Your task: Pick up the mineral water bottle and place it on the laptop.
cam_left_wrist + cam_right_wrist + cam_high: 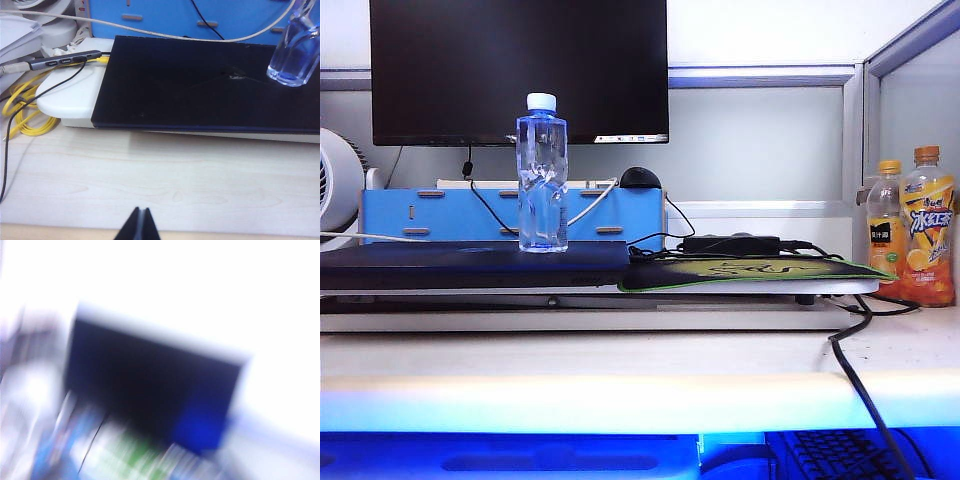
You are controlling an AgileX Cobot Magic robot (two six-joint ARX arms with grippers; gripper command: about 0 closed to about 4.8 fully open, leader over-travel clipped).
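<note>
The mineral water bottle (542,172) is standing upright on the laptop (470,264), untouched. The left pincer (139,223) is resting pinched shut over the near table (165,185). The right pincer is unseen, its view blurred; any retreat should be keeping well clear of the bottle.

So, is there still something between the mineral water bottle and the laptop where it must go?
No. The mineral water bottle already stands upright on the laptop. The left gripper is shut, over bare table; the right gripper is not visible.
</note>
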